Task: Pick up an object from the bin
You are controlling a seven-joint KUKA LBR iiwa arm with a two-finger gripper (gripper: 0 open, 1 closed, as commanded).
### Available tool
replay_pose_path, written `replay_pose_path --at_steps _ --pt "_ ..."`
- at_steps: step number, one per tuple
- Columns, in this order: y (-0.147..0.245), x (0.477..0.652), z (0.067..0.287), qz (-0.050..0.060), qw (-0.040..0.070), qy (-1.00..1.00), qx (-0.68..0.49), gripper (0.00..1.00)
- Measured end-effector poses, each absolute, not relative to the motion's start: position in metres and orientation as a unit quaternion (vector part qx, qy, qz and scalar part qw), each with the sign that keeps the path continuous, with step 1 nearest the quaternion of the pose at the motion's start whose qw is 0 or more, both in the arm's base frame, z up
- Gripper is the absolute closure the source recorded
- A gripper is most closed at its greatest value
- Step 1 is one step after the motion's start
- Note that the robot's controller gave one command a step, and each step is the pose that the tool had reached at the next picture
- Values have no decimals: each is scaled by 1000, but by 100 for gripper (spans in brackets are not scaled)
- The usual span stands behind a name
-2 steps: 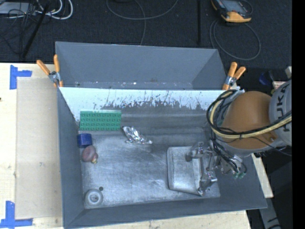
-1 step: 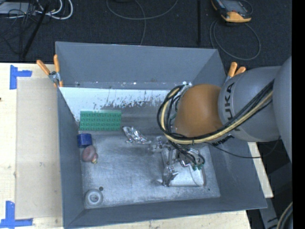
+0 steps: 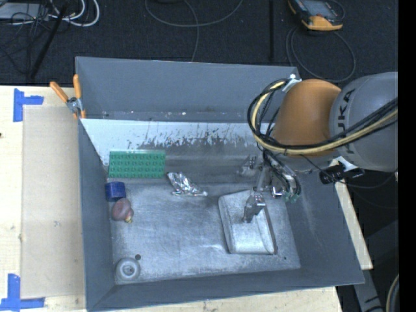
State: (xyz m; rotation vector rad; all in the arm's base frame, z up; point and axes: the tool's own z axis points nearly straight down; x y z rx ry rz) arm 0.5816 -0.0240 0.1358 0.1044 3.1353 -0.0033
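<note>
Clear flat plastic tray (image 3: 250, 236) near the grey metal bin's (image 3: 195, 90) right wall, just under the fingers (image 3: 252, 212) (open or clenched, I cannot tell), looks light, stiff, slippery; pinch its rim.

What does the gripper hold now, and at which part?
It cannot be told: the gripper is down at the far end of the clear tray, but no grip is visible.

A dark floor (image 3: 214, 38), possibly carpeted, is spread across the top of the view. Pale cables (image 3: 88, 8) are bunched at the upper left. Thin dark loops (image 3: 290, 47) are trailed between two orange-and-black devices (image 3: 316, 13), one cut off by the top edge.
</note>
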Motion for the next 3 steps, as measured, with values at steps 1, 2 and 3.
replay_pose_path --at_steps 1,2,3 --pt "-4 609 130 1 1 994 112 0" --pt "37 609 79 1 -1 1000 0 0" --pt "117 613 79 1 1 992 -127 0"
